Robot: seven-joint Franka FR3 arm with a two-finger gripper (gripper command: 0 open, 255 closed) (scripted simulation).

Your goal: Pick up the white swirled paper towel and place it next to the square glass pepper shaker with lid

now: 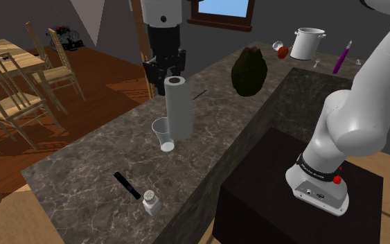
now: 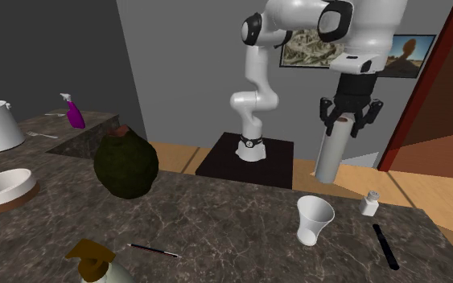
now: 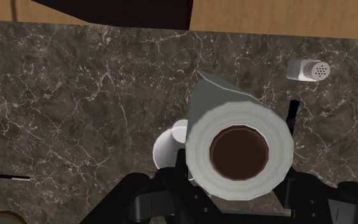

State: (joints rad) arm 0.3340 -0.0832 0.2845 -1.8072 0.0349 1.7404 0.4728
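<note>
Marble counter (image 1: 82,173) | claw (image 1: 172,73) clamped on top of paper towel roll (image 1: 180,111) | roll upright

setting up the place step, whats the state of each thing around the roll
gripper, shut on the top of the paper towel roll
paper towel roll, upright, its bottom clear of the counter
cup, upright, mouth up, looks empty
pepper shaker, upright, lid on
black stick, lying flat on the counter
spray bottle, upright
</note>
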